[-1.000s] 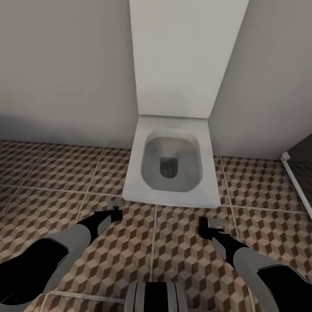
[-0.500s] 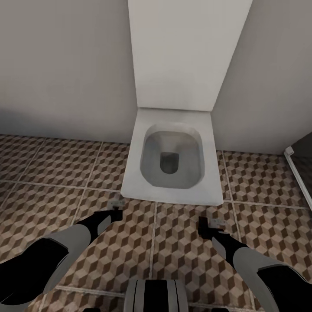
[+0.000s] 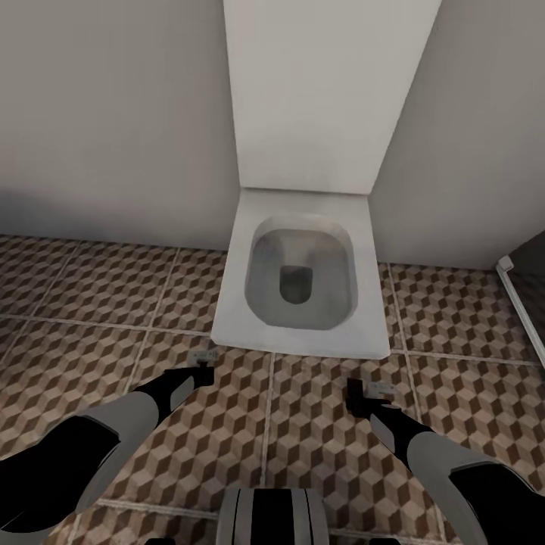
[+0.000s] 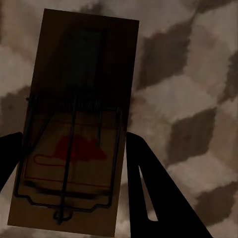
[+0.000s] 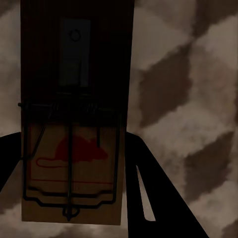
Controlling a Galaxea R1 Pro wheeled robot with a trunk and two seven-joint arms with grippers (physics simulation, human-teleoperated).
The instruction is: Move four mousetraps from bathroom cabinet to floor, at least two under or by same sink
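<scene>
Each of my grippers is shut on a mousetrap above the bathroom floor (image 3: 91, 303) of brown cube-pattern tiles. The left gripper (image 3: 202, 372) holds one mousetrap (image 3: 204, 353) just in front of the toilet's near left corner. In the left wrist view that tan board with its wire spring and red mouse print (image 4: 79, 74) sits between the dark fingers (image 4: 148, 188). The right gripper (image 3: 362, 397) holds the other mousetrap (image 3: 382, 388), which the right wrist view shows as a board (image 5: 77, 64) clamped between the fingers (image 5: 148, 183). The cabinet and the sink are out of view.
A white toilet (image 3: 299, 284) with an open bowl stands straight ahead against a white boxed-in wall panel (image 3: 318, 91). Grey walls close off the back. A white rail and a dark opening (image 3: 522, 303) lie at the right edge. Patterned floor spreads to both sides of the toilet.
The whole head view shifted slightly a second ago, so the toilet sits a little higher in the picture. Both arms and their mousetraps hold the same pose.
</scene>
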